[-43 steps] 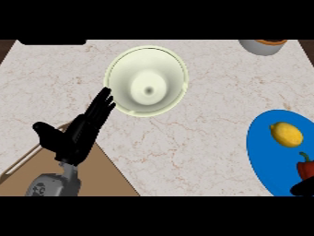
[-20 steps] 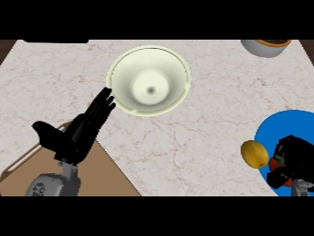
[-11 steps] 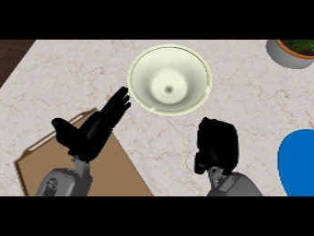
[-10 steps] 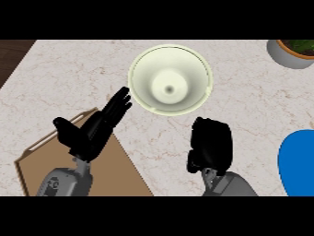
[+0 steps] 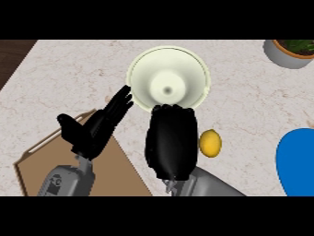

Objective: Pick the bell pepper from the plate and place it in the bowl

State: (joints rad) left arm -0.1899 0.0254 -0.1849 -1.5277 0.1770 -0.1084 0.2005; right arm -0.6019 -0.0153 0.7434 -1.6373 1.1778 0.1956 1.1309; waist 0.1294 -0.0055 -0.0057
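The cream bowl [image 5: 169, 78] stands at the back middle of the counter. My right hand [image 5: 171, 144] hovers just in front of the bowl's near rim, its back toward me and its fingers curled down. The bell pepper does not show; the curled hand hides whatever it holds. The blue plate [image 5: 307, 162] lies at the right edge, and its visible part is bare. A yellow lemon [image 5: 210, 143] lies on the counter between my right hand and the plate. My left hand [image 5: 95, 129] rests open at the left, fingers pointing up toward the bowl.
A brown cutting board [image 5: 67, 177] lies under my left forearm at the lower left. A potted plant [image 5: 292, 50] stands at the back right corner. Dark floor shows past the counter's left edge.
My right hand went from the blue plate leftward across the counter and now sits closer to the bowl's near rim. The lemon now lies on the counter, off the plate. The left hand stayed put.
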